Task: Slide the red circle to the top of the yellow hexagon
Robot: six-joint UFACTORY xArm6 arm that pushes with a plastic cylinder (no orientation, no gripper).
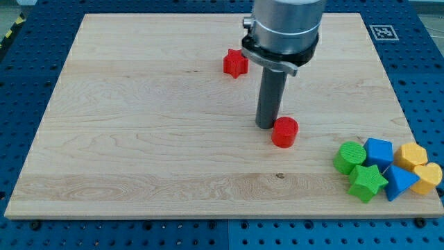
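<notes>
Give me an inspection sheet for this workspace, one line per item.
Surface: wooden board, flat.
Job's things: red circle near the centre; yellow hexagon in the cluster at the view's right.
Clutter: red star, green circle, green star, blue cube, blue triangle, yellow heart.
Grippers: none; my tip beside the red circle's left.
Cables: nothing seen.
Surroundings: blue pegboard, marker tag.

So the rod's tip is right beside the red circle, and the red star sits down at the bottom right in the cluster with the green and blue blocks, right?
Not quite. The camera view shows my tip right beside the red circle, but the red star sits alone near the view's top, not in the bottom-right cluster.
</notes>
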